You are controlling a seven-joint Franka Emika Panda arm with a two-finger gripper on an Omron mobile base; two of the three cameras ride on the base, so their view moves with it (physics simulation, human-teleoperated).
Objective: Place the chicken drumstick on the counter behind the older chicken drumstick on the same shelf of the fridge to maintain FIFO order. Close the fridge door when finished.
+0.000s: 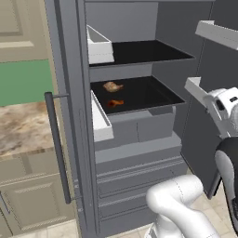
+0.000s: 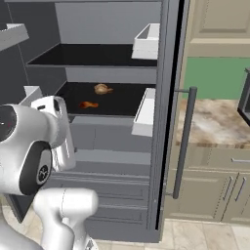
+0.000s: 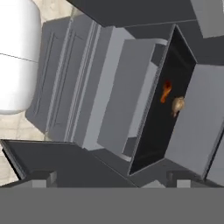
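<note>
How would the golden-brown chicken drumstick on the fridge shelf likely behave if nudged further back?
The chicken drumstick looks lumpy and rounded, so it would probably rock or pivot rather than slide straight. The shelf appears flat and glossy, so little should hold it in place. It sits apart from the older chicken drumstick, so a backward nudge likely wouldn't disturb that one.

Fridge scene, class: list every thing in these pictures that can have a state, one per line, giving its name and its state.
fridge: open
fridge door: swung wide open
shelf: holds both drumsticks
chicken drumstick: lying on the shelf, at the back
older chicken drumstick: lying on the shelf, in front
end effector: open, holding nothing
</note>
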